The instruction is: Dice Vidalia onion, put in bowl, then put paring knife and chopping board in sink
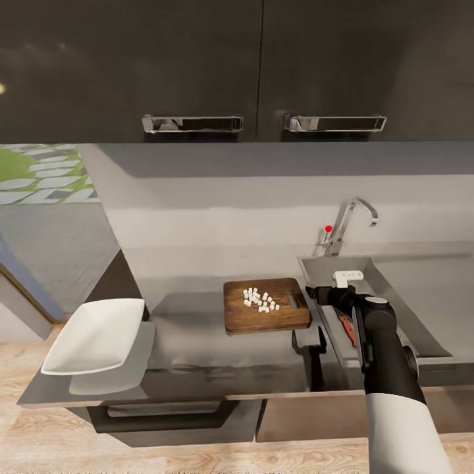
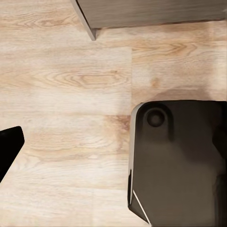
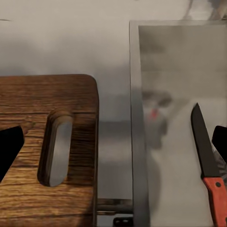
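The right gripper (image 1: 327, 294) hovers above the sink (image 1: 316, 266) rim, fingers spread and empty. The paring knife (image 3: 208, 156) lies inside the sink. The chopping board (image 1: 263, 319) rests on the countertop (image 1: 191, 342) just beside the sink, slot handle toward the basin, with the diced onion (image 1: 260, 299) heaped on it. The bowl (image 1: 95, 336) sits well apart from the sink, at the countertop's far end, with no pieces visible in it.

Risk: moving the board into the sink now would dump the dice. The left gripper is empty.
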